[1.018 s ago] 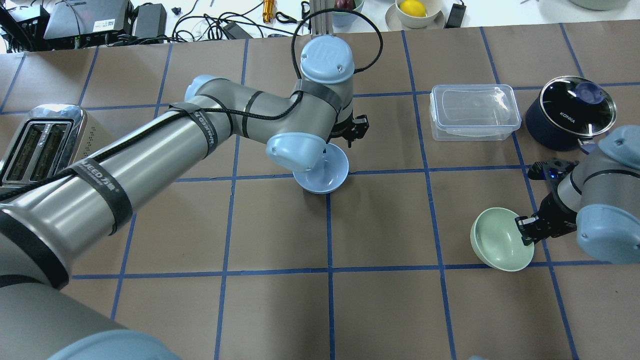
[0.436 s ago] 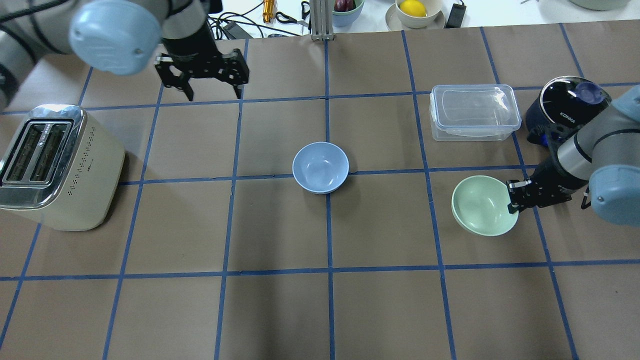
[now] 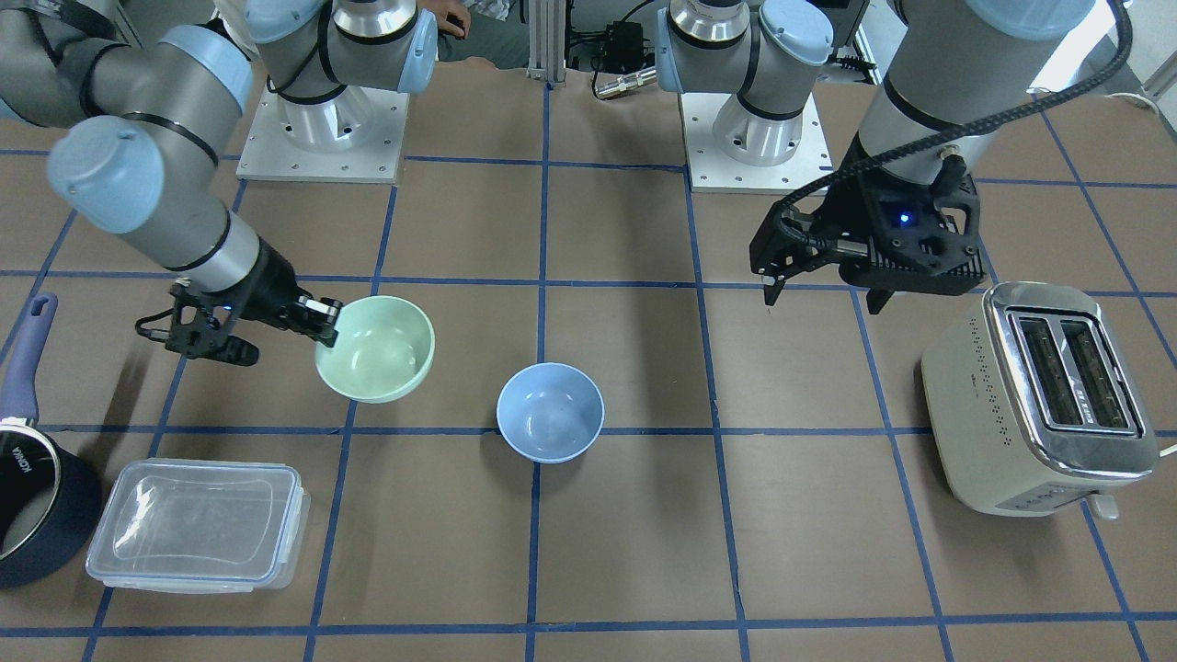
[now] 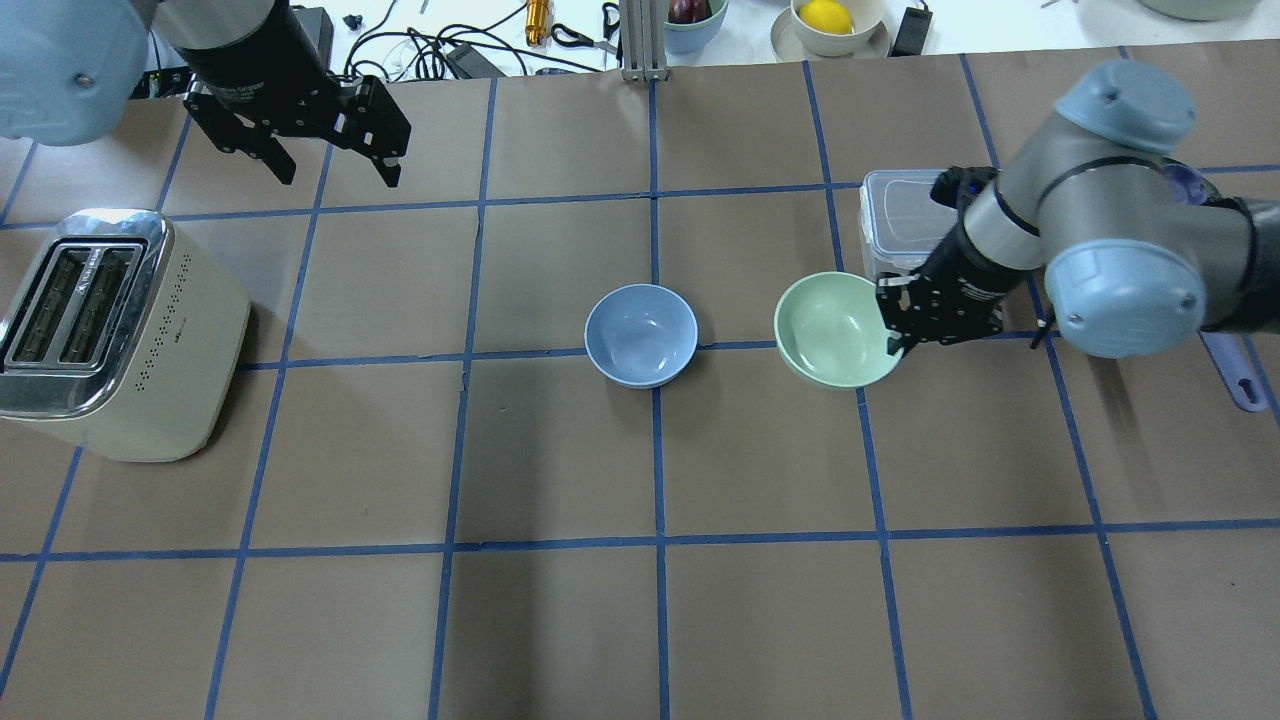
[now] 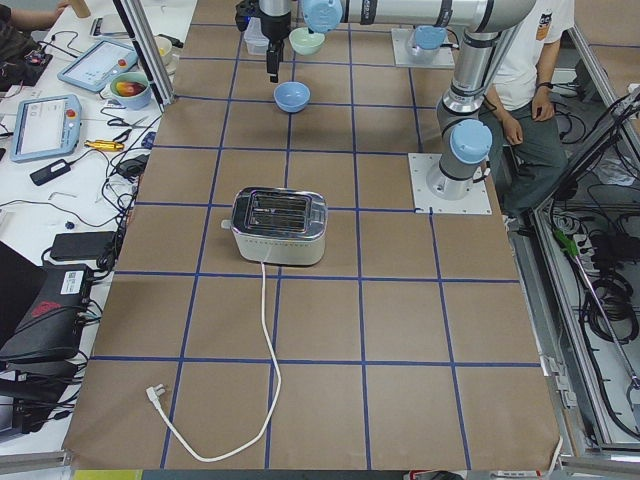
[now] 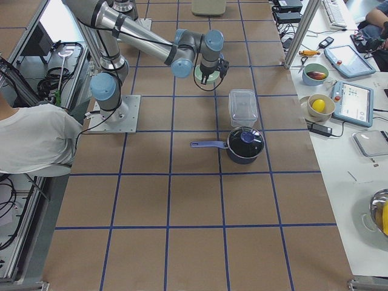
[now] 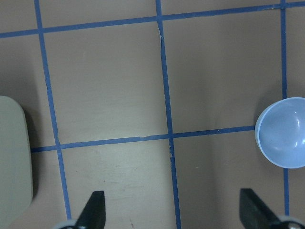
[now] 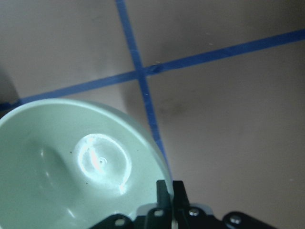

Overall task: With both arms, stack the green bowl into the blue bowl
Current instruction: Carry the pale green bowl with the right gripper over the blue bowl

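The blue bowl (image 4: 641, 335) sits upright on the table's middle, also seen in the front view (image 3: 550, 411) and the left wrist view (image 7: 283, 139). The green bowl (image 4: 835, 330) hangs just to its right, lifted off the table, with a small gap between the two. My right gripper (image 4: 892, 325) is shut on the green bowl's right rim, as the right wrist view shows (image 8: 169, 191). My left gripper (image 4: 338, 172) is open and empty, high over the far left of the table, between the toaster and the blue bowl.
A cream toaster (image 4: 110, 330) stands at the left edge. A clear lidded container (image 3: 198, 524) and a dark navy saucepan (image 3: 32, 496) stand at the far right, behind my right arm. Cables and dishes lie beyond the table's far edge.
My right gripper has carried the green bowl left and away from me, close to the blue bowl. My left arm has left the blue bowl and swung to the far left, open.
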